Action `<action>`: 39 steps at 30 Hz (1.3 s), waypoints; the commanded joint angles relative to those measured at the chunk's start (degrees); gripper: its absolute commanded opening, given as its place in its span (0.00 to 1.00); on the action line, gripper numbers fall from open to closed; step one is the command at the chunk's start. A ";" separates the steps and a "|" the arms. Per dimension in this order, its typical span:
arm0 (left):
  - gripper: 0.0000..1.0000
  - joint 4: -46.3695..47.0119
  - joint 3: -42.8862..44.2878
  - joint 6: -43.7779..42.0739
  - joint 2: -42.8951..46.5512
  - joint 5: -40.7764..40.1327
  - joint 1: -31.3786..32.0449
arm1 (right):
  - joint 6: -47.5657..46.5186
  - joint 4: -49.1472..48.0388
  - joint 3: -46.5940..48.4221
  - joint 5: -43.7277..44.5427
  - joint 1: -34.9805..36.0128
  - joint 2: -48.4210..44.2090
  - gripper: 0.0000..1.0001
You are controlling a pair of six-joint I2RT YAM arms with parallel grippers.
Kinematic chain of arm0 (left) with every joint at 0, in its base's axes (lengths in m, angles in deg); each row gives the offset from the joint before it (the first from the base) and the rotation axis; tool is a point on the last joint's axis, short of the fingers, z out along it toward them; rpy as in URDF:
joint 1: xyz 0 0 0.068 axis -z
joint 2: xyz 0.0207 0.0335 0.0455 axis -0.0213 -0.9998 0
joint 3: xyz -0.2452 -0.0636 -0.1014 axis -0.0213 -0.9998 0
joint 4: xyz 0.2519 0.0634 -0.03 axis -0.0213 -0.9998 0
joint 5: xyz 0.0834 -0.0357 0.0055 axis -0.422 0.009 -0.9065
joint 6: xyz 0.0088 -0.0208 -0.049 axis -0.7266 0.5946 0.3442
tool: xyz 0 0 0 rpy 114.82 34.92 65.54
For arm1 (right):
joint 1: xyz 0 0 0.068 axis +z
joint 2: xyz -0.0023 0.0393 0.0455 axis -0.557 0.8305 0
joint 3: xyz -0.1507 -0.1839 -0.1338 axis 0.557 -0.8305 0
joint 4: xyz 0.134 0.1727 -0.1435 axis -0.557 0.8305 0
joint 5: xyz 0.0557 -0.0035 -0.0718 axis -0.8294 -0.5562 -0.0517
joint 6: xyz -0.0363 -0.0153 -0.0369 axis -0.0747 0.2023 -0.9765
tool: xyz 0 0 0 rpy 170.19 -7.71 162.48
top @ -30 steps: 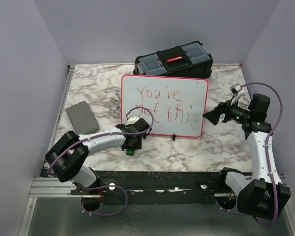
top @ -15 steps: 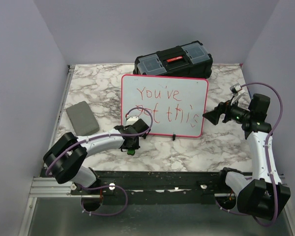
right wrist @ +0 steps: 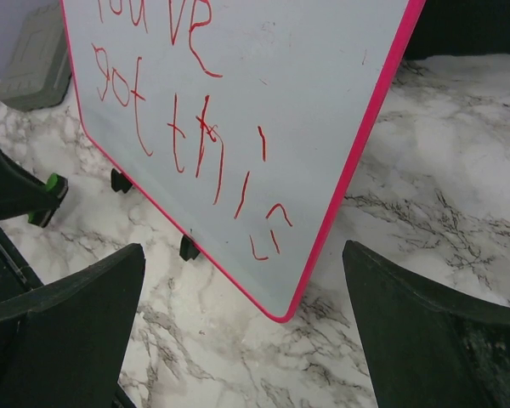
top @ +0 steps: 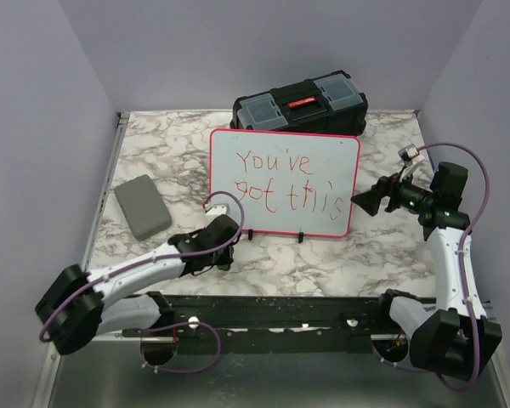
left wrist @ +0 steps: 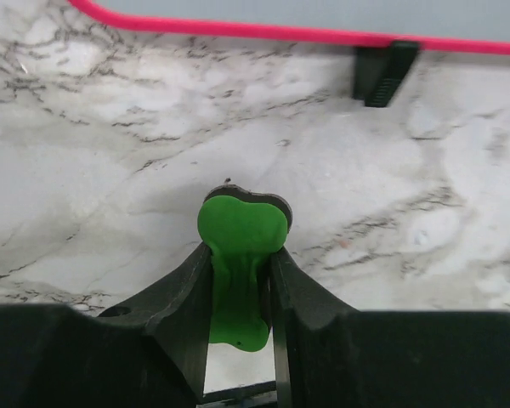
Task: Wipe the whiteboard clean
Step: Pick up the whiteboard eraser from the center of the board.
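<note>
Nothing is wiped yet: the whiteboard (top: 285, 183), upright on the table (top: 365, 255) just in front of the toolbox (top: 299, 104), bears all its red writing. Further in front of the toolbox, the left end effector (left wrist: 238, 265) pinches a small green piece (left wrist: 242, 225). The right end effector (top: 363, 202) gapes wide, holding nothing.

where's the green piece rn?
Left wrist view, centre: the green piece is pinched in the left gripper, just short of the whiteboard along its pink bottom rim, near one of its black feet.
</note>
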 commanded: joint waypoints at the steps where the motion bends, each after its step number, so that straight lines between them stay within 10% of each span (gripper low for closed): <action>1: 0.00 10.87 -5.28 -5.50 18.59 4.25 0.62 | -1.61 0.75 -0.24 -0.98 -0.47 -1.17 1.00; 10: 0.00 22.73 -10.84 -17.04 43.23 8.30 -0.81 | -0.69 1.15 5.31 -5.19 -0.73 4.44 1.00; 24: 0.00 25.89 -10.18 -18.38 46.77 14.45 -5.44 | 2.54 -18.60 -1.21 -7.21 -1.06 5.22 0.99; 39: 0.00 26.24 -15.05 -17.20 55.20 11.17 -5.62 | 4.43 -17.19 5.11 -16.91 -6.10 22.72 0.94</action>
